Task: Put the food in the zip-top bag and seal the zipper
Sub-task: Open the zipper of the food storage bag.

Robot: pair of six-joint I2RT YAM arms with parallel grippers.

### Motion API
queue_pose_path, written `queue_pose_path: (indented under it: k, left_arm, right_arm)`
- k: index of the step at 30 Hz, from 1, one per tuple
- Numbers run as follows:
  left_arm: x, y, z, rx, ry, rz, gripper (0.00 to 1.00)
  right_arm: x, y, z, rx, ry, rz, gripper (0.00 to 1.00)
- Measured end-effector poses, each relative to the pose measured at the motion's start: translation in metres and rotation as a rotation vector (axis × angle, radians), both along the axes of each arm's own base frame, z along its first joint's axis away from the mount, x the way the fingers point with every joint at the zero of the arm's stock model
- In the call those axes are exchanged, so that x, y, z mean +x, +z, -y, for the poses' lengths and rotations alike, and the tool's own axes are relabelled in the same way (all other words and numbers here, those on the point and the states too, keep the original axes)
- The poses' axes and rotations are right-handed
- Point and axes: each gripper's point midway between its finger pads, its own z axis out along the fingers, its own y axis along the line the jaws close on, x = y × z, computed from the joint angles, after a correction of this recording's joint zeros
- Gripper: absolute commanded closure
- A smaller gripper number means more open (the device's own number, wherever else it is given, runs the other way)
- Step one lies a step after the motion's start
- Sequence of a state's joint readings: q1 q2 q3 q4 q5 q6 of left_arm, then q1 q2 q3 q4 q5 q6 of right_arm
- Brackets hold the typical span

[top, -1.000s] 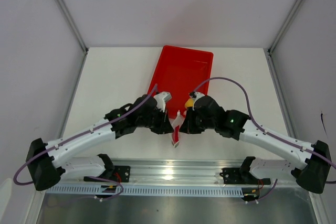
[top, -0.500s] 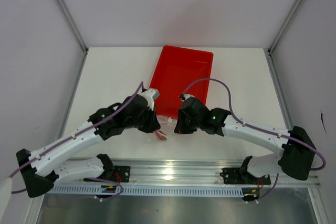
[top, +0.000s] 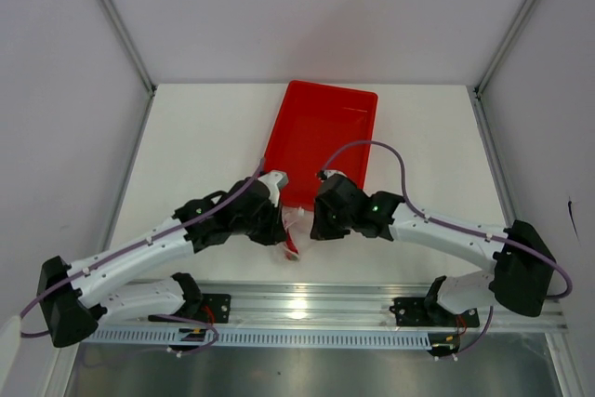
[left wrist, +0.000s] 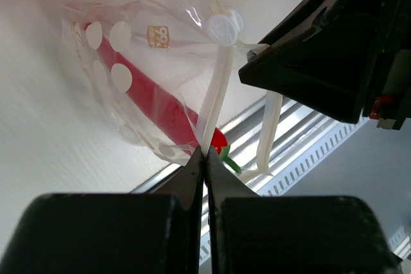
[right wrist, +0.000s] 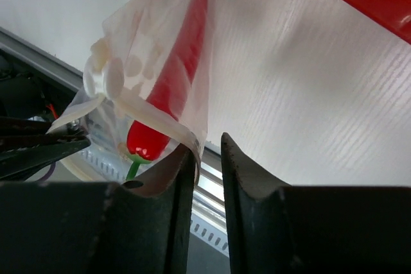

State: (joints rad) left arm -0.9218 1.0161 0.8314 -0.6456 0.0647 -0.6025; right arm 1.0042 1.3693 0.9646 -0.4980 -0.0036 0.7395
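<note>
Left gripper (left wrist: 205,153) jaws are pressed together, pinching the zipper (left wrist: 216,88) strip. The zip-top bag (left wrist: 138,56) hangs just beyond them with the red chili pepper (left wrist: 151,101) inside. Right gripper (right wrist: 209,149) jaws stand narrowly parted at the bag's edge; whether they grip it is unclear.

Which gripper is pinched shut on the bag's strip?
The left gripper: shut tight on the zip-top bag's white strip. The right gripper shows an empty gap between its jaws.

Crinkly clear plastic bag (left wrist: 144,52), glossy red chili (left wrist: 151,104), seemingly matt table (left wrist: 45,126).
</note>
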Motion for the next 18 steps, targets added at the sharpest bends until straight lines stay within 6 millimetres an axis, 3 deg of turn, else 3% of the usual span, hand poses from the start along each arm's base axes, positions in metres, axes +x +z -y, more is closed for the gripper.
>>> queue_pose_path:
  k: [6,12,14,18]
  left_arm:
    - [0.000,0.001,0.011,-0.033,-0.027,-0.011,0.99]
    - [0.000,0.003,0.014,-0.045,-0.033,-0.010,0.99]
    - [0.000,0.003,0.014,-0.049,-0.034,-0.009,0.99]
    - [0.000,0.004,0.015,-0.052,-0.036,-0.009,0.99]
  right_arm:
    - [-0.002,0.017,0.005,0.028,0.004,0.032,0.59]
    - [-0.003,0.032,0.006,0.037,0.009,0.057,0.51]
    - [-0.002,0.043,0.006,0.049,0.009,0.073,0.49]
    - [0.006,0.076,0.006,0.079,-0.002,0.134,0.34]
